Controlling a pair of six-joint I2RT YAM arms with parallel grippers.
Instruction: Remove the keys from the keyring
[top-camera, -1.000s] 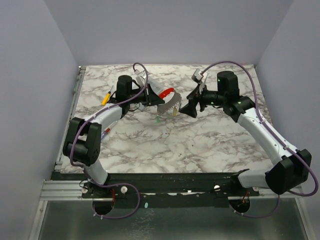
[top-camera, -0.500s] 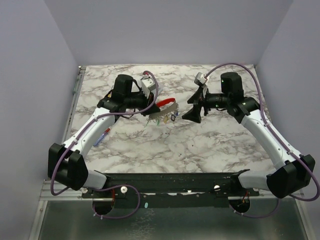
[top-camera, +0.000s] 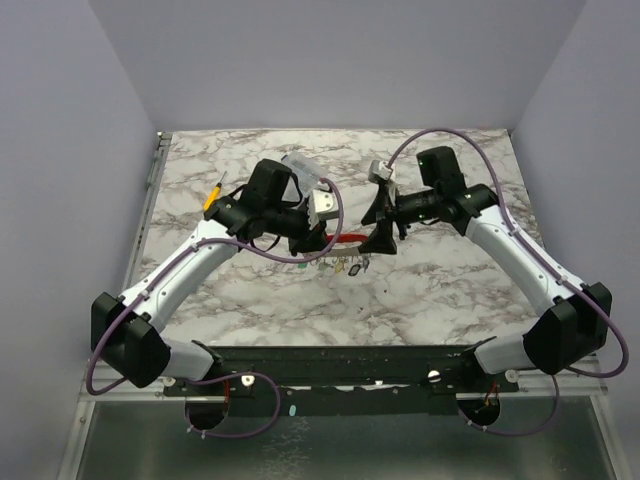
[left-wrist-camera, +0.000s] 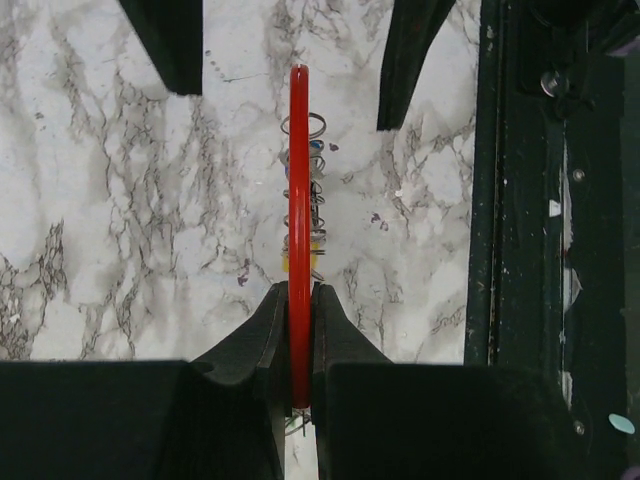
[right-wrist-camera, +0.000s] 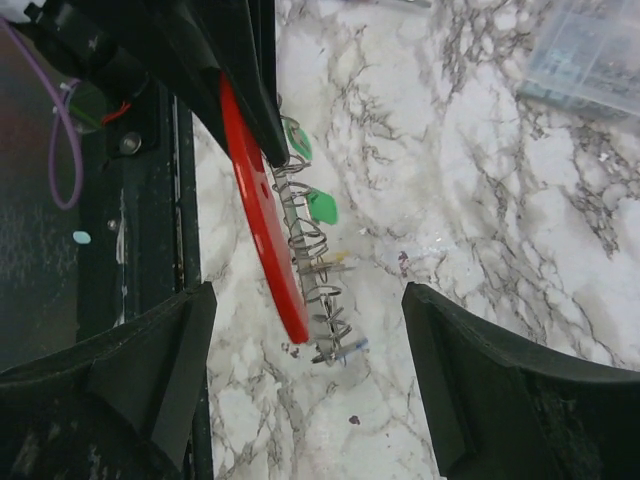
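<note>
Left wrist, tool (left-wrist-camera: 299, 297) pinching red keyring (left-wrist-camera: 299, 150)

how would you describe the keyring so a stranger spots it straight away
Over the marble table, look mid-table between the two arms, where the left hand pinches it. The keyring is the bright red piece there: a thin curved arc with wire loops and small coloured keys hanging alongside.
</note>
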